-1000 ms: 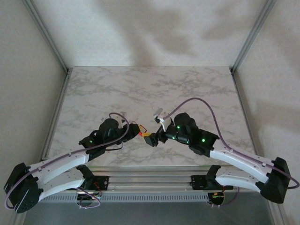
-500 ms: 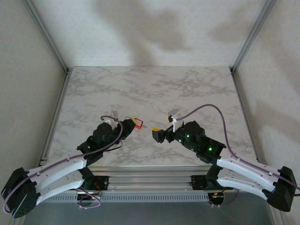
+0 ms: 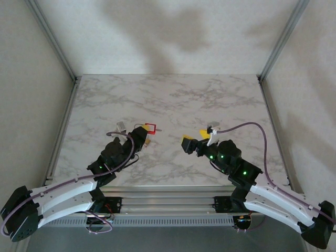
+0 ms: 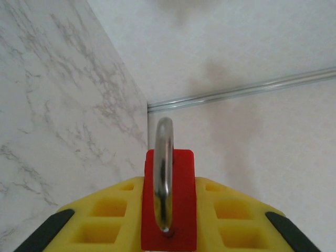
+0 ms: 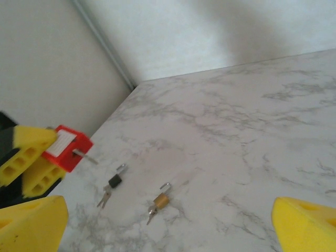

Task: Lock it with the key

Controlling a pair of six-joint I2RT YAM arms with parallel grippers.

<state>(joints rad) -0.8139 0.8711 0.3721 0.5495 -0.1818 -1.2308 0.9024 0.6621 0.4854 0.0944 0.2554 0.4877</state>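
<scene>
The left tool (image 3: pixel 143 135) reaches from the near left corner of the grey-veined white marble bench (image 3: pixel 173 100) toward its middle, stopping left of centre and nearer the near edge than the far one. Its yellow fingers (image 4: pixel 105 210) are pressed onto the red plastic-bodied padlock (image 3: pixel 150 127), one on each side of the body. The padlock is held above the marble with its silver metal shackle (image 4: pixel 165 173) pointing back toward the wrist, away from the right tool. The right wrist view shows a white label on one red face. Two small things lie close together on the bench surface in that same view, below and to the right of the held padlock. The first is a little black lock-like piece (image 5: pixel 114 181) with silvery metal at both ends. Just to its right is a little brass-coloured one (image 5: pixel 160 200) with a wire loop on top. What hangs from their lower ends looks like keys but is too small to tell. The right tool (image 3: pixel 195 138) hangs right of centre, facing the padlock across a clear gap. Its yellow fingers (image 5: pixel 31 226) are spread wide with nothing between them.
</scene>
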